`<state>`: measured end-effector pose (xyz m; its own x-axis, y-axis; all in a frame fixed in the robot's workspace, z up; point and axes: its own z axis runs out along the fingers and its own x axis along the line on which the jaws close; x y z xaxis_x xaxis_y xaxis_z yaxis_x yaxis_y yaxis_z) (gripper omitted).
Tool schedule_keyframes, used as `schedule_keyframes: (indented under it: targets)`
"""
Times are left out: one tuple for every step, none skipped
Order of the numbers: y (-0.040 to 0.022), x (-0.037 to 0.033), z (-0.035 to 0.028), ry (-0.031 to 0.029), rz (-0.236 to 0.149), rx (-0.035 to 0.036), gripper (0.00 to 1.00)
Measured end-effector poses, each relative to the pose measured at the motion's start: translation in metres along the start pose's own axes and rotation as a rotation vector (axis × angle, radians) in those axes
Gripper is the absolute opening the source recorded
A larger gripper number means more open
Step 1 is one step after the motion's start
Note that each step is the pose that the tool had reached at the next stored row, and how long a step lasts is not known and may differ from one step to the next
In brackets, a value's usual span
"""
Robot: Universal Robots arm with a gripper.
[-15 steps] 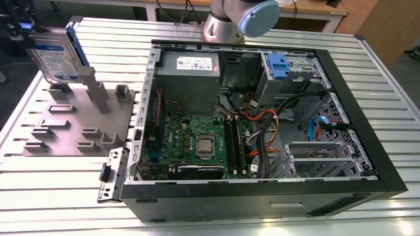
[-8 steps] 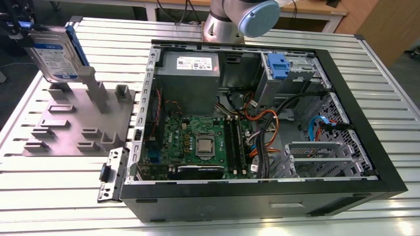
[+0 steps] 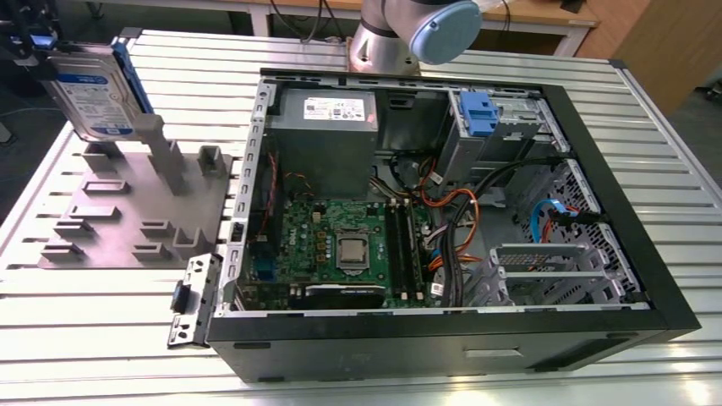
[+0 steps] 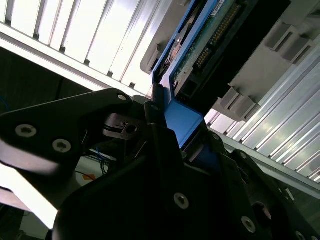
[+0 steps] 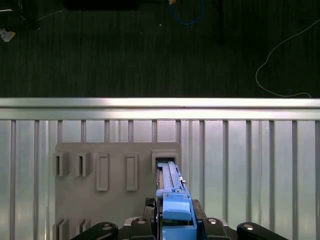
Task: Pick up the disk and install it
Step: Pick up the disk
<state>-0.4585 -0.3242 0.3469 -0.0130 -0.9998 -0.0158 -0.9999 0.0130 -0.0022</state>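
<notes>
The disk (image 3: 100,91) is a silver-grey drive with a white-and-blue label and a blue bracket. It stands upright on edge at the exterior view's far left, over the tall posts of a grey fixture plate (image 3: 113,222). My gripper (image 3: 51,52) is shut on the disk's upper end. In the first wrist view the blue bracket (image 5: 172,202) sits between the gripper (image 5: 175,221) fingers, and the disk's far edge lines up with a fixture slot (image 5: 165,161). Whether it still rests in that slot I cannot tell. The second wrist view shows the disk's connector side (image 4: 215,35) clamped in the gripper (image 4: 175,125).
An open computer case (image 3: 665,279) lies on the slatted aluminium table (image 3: 101,355), right of the fixture. Inside are a grey power-supply box (image 3: 327,127), a motherboard (image 3: 338,245), loose cables, and a drive bay with a blue latch (image 3: 478,114). The arm's base (image 3: 407,34) stands behind the case.
</notes>
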Motion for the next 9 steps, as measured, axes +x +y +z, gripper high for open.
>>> schedule_keyframes:
  targets:
    - [0.0000, 0.0000, -0.0003, 0.0000, 0.000, 0.0001, 0.37]
    - [0.0000, 0.0000, -0.0005, 0.0000, 0.000, 0.0002, 0.37]
    - [0.0000, 0.0000, -0.0008, 0.0000, 0.000, 0.0002, 0.37]
    - [0.0000, 0.0000, -0.0013, 0.0000, 0.000, 0.0000, 0.37]
    - [0.0000, 0.0000, -0.0016, -0.0001, 0.000, 0.0001, 0.37]
    - [0.0000, 0.0000, -0.0020, 0.0000, 0.000, 0.0001, 0.37]
    - [0.0000, 0.0000, -0.0024, 0.0000, 0.000, 0.0001, 0.37]
    - [0.0000, 0.0000, -0.0026, -0.0001, 0.000, 0.0002, 0.37]
    - [0.0000, -0.0001, -0.0028, -0.0001, 0.000, 0.0003, 0.37]
